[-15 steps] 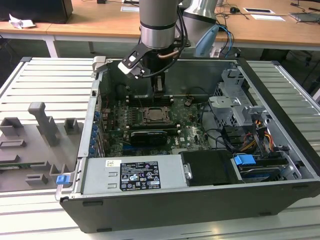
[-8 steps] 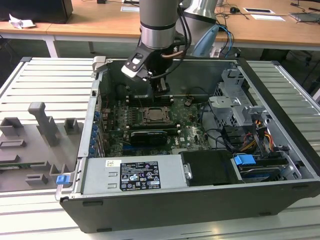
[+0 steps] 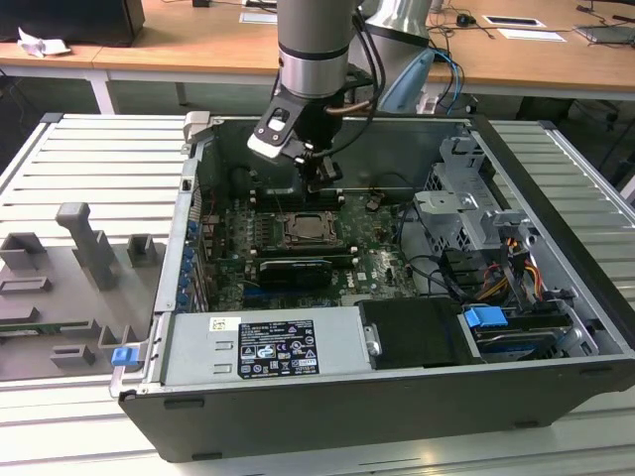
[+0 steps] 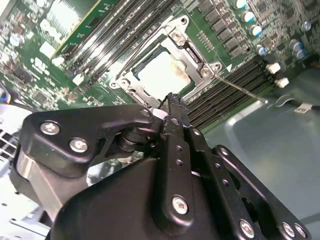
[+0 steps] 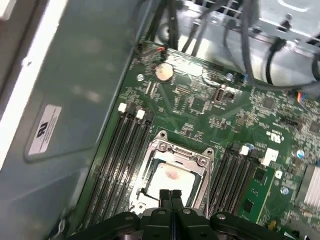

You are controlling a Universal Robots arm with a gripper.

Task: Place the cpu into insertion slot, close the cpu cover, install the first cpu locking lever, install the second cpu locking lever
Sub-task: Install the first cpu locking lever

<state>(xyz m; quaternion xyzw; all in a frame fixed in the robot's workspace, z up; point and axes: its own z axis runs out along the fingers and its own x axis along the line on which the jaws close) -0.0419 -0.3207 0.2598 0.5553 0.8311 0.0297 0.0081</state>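
Hovering above small silvery-beige square cpu, seated in socket under lowered silvery metal frame cover; jaws pinched together, empty. Lever stage, likely: needs precise push on loose wire lever.

Work surface: ribbed light-grey metal table; grey moulded fixture blocks stand on it toward the exterior view's left. Behind the table, a row of wooden desks on white frames; loose white sheets and a crumpled paper lie on the desktops; a dark box sits at the far left; lighting bright and even.
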